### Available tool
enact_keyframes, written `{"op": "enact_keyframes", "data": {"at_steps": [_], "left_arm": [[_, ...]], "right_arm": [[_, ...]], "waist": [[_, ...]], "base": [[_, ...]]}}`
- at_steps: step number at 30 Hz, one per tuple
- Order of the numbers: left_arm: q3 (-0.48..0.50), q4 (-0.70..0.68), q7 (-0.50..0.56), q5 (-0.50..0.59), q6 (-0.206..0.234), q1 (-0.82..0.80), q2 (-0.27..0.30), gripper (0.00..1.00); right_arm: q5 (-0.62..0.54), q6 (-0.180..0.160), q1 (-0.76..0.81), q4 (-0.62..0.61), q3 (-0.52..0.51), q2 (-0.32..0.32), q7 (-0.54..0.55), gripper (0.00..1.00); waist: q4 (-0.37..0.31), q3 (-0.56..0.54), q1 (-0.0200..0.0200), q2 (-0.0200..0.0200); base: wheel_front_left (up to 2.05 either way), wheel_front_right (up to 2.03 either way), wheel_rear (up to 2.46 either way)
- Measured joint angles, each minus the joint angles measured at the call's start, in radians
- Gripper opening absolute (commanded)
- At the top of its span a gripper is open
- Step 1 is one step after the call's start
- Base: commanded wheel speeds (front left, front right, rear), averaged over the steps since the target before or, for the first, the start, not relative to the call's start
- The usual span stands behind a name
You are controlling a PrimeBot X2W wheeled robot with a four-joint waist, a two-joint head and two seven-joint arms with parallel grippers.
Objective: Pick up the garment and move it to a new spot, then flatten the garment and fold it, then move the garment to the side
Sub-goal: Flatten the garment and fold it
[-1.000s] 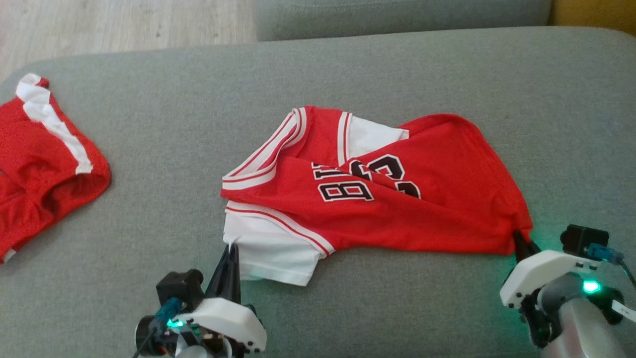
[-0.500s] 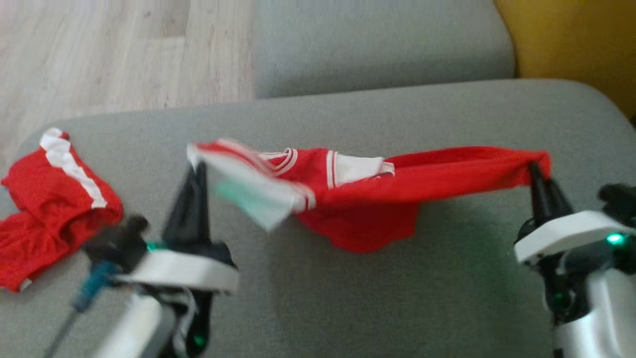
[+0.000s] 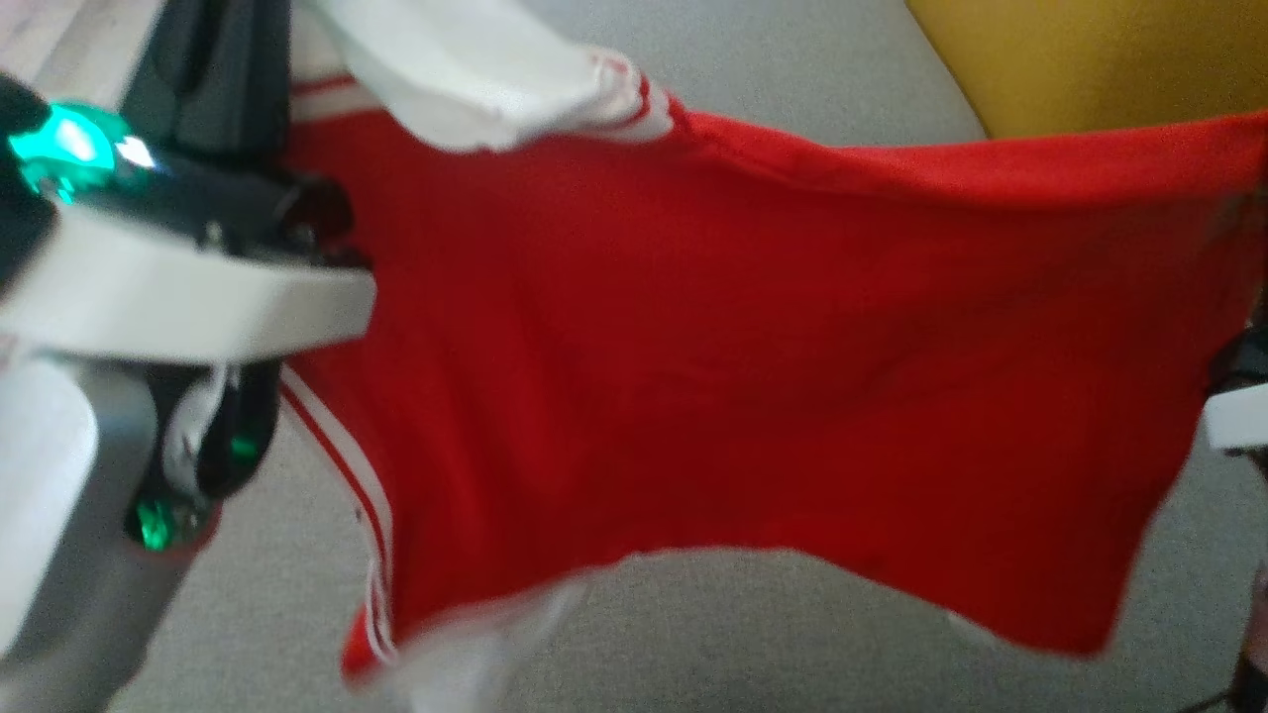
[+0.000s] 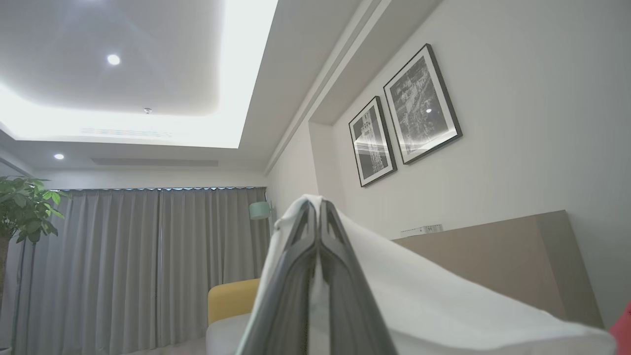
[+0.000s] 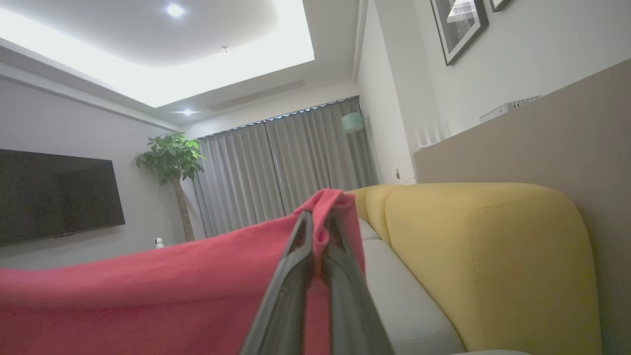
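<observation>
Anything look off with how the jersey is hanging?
Slightly askew: the red jersey with white trim hangs unevenly. The left hand pinches a white sleeve, which flops over the top edge, while the right hand pinches red fabric.

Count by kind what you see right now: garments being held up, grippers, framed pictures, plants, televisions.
Held garment: 1
Left gripper and right gripper: 2
Smaller framed picture and larger framed picture: 2
Plant: 1
Television: 1
Total: 7

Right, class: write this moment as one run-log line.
garment: red jersey, held aloft over sofa | left gripper: shut on white corner | right gripper: shut on red corner
</observation>
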Motion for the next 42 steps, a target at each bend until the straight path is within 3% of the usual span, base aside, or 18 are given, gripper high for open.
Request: {"op": "enact_keyframes", "data": {"at_steps": [7, 12, 16, 22, 28, 35, 42], "left_arm": [[-0.021, 0.133, 0.060, -0.016, -0.035, -0.105, -0.019, 0.00], [-0.034, 0.335, 0.065, -0.027, -0.065, -0.186, -0.050, 0.00], [-0.010, 0.504, 0.038, -0.015, -0.065, -0.318, -0.078, 0.00], [-0.007, 0.748, -0.073, 0.076, -0.105, -0.578, -0.110, 0.00], [-0.043, 0.942, -0.191, 0.139, -0.153, -0.758, -0.177, 0.00], [-0.063, 1.083, -0.290, 0.131, -0.203, -0.785, -0.245, 0.00], [-0.071, 1.126, -0.376, 0.077, -0.280, -0.686, -0.291, 0.00]], "right_arm": [[-0.006, 0.000, -0.084, -0.005, 0.003, 0.000, 0.114, 0.00], [-0.023, 0.000, -0.217, 0.157, 0.042, -0.001, 0.176, 0.00], [-0.054, 0.000, -0.435, 0.334, 0.073, -0.002, 0.175, 0.00], [-0.196, 0.000, -0.827, 0.653, 0.110, -0.007, 0.044, 0.00], [-0.343, 0.000, -1.034, 0.938, 0.080, -0.016, -0.126, 0.00], [-0.499, 0.000, -1.120, 1.141, 0.015, -0.023, -0.282, 0.00], [-0.498, 0.000, -1.072, 1.315, 0.055, -0.023, -0.417, 0.00]], "waist": [[-0.006, 0.055, 0.0001, 0.0000], [-0.012, 0.125, 0.0004, 0.0000], [-0.020, 0.208, 0.0005, 0.0000], [-0.033, 0.332, 0.0007, -0.0001], [-0.025, 0.421, 0.0004, -0.0001], [0.010, 0.544, 0.0004, -0.0001], [0.045, 0.668, 0.0005, -0.0001]], "base": [[0.00, 0.00, 0.00], [0.00, 0.00, 0.00], [0.00, 0.00, 0.00], [0.00, 0.00, 0.00], [0.00, 0.00, 0.00], [0.00, 0.00, 0.00], [0.00, 0.00, 0.00]]}}
